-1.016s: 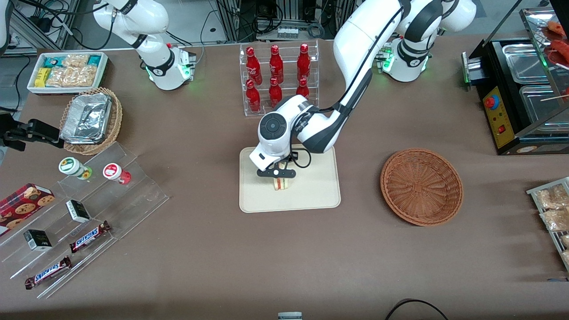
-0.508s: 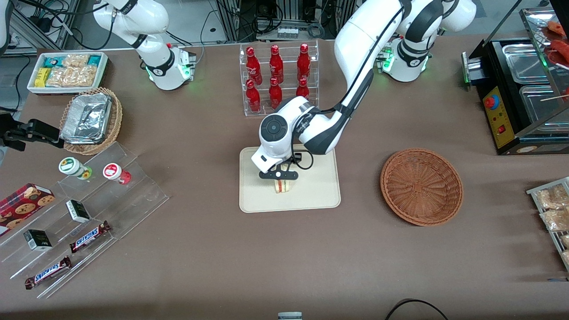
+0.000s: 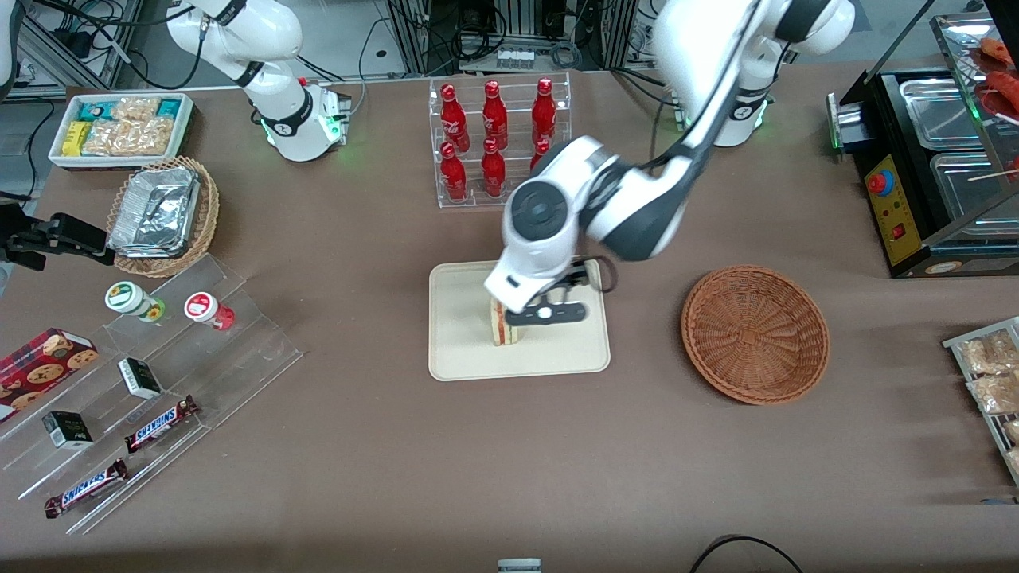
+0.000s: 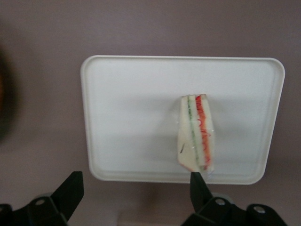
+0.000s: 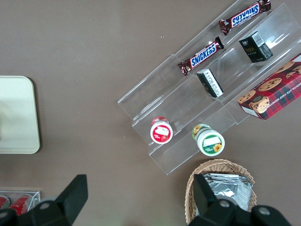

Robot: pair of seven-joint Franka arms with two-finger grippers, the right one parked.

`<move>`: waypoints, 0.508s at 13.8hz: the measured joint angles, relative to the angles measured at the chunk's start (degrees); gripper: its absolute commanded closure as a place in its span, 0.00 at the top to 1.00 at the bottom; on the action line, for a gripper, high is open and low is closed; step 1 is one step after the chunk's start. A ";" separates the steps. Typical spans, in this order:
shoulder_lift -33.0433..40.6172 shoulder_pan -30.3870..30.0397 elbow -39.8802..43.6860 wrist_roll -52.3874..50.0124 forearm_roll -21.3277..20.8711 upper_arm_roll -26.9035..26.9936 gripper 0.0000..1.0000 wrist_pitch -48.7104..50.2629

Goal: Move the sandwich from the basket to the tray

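Tray [image 3: 454, 350] as landmark, mid-table. Sandwich [image 3: 503, 326] is standing on edge on the tray, filling stripes showing, roughly in the tray's middle; nothing is touching it. In the wrist view the sandwich [image 4: 196, 139] is lying wholly inside the tray's rim [image 4: 89, 117], fingers well apart either side and gripping nothing. Gripper [image 3: 545, 315] is hanging above the tray, just beside the sandwich on the working arm's side, jaws spread and empty. Basket [image 3: 755, 333] is sitting well apart from the tray, toward the working arm's end, and is holding nothing. Judgement: transfer is looking done; only clearing the arm away from the tray is left.
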State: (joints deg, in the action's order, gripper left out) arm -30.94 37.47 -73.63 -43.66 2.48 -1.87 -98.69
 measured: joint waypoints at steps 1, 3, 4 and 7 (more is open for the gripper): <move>2.62 -1.19 0.03 0.00 -0.08 0.24 1.00 2.64; 7.22 -3.96 0.02 0.02 -0.75 0.79 1.00 6.83; 9.19 -5.73 -0.02 0.54 -1.77 0.88 1.00 8.70; 14.33 -11.98 -0.15 7.31 -3.02 1.02 1.00 14.99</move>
State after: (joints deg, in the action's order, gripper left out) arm -16.62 25.49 -73.79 -36.35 -0.54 -0.85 -83.70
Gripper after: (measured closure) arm 0.000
